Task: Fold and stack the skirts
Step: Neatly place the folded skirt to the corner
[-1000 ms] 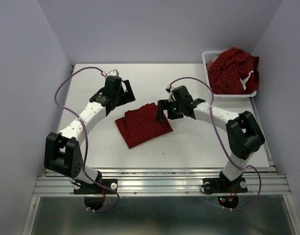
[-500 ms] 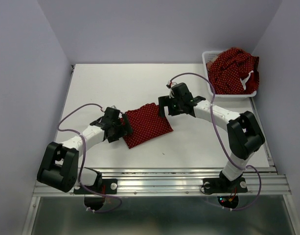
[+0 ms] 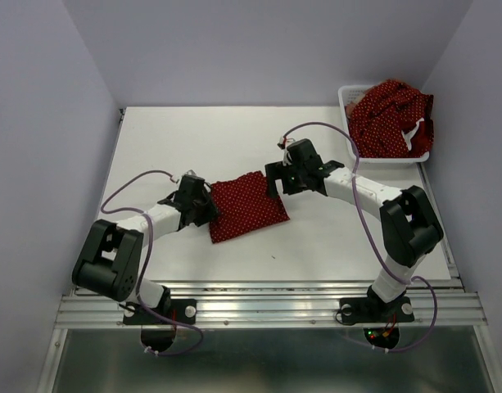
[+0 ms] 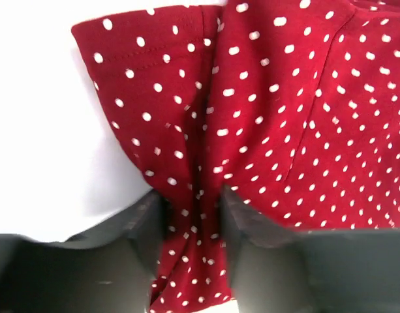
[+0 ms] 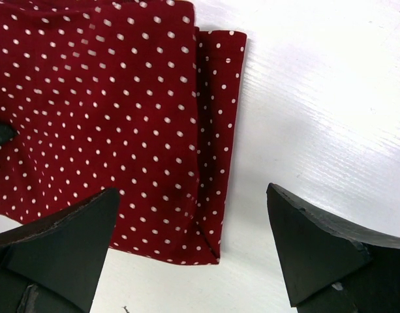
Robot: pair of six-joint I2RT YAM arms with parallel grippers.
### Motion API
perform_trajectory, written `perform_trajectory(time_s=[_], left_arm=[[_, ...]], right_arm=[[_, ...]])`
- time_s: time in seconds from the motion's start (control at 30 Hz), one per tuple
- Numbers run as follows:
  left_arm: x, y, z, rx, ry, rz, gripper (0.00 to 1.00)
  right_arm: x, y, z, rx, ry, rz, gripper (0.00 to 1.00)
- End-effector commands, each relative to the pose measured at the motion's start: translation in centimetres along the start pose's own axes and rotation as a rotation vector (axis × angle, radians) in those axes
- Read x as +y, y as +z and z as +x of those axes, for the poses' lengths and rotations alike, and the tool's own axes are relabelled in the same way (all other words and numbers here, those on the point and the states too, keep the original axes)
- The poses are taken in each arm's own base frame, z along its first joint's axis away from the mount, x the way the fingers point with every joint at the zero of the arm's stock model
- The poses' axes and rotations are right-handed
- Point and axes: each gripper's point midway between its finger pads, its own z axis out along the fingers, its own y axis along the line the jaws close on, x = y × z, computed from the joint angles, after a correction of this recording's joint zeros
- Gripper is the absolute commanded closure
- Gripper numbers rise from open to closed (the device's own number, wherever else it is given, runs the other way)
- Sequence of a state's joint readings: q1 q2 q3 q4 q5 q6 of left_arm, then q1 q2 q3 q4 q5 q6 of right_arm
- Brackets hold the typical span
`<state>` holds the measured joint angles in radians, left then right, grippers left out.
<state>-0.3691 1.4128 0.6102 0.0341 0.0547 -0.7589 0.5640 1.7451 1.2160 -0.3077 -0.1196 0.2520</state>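
Left claw (image 4: 192,195): you have it pinching the skirt (image 3: 249,206) at its left edge, with cloth bunched between the fingers.
Right claw (image 5: 192,192): spread wide at the skirt's far right corner, one finger over cloth and the other over bare table (image 3: 193,139).
Skirt: folded and lying flat mid-table, between your two arms.
Basket (image 3: 345,97): in the far right corner, heaped with more dotted cloth (image 3: 390,115), well apart from the skirt.
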Motion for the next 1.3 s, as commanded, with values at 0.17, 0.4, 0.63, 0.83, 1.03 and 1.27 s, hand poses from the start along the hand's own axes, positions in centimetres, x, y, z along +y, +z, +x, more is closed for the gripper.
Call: perform_trajectory(time_s=[0.17, 0.4, 0.63, 0.83, 1.03, 1.27], left_arm=[[1.9, 0.8, -5.1, -0.071, 0.085, -0.27, 1.0], [2.2, 2.1, -16.4, -0.243, 0.259, -0.465, 1.0], [2.0, 1.4, -29.5, -0.417, 0.376, -0.566, 1.0], [3.9, 2.1, -38.2, -0.477, 0.322, -0.609, 1.0], [6.8, 3.1, -43.7, -0.536, 0.204, -0.571, 1.0], [9.1, 2.7, -47.6, -0.647, 0.189, -0.534, 1.0]], right_arm=[[-0.7, -3.0, -3.9, -0.135, -0.05, 0.082, 0.0], [-2.4, -4.6, -4.9, -0.189, -0.065, 0.168, 0.0], [-3.3, -5.7, -5.7, -0.223, -0.091, 0.225, 0.0], [-5.6, -6.7, -6.2, -0.25, -0.084, 0.324, 0.0], [-6.6, -7.6, -6.1, -0.268, -0.064, 0.372, 0.0], [-6.8, -8.2, -6.6, -0.29, -0.05, 0.388, 0.0]])
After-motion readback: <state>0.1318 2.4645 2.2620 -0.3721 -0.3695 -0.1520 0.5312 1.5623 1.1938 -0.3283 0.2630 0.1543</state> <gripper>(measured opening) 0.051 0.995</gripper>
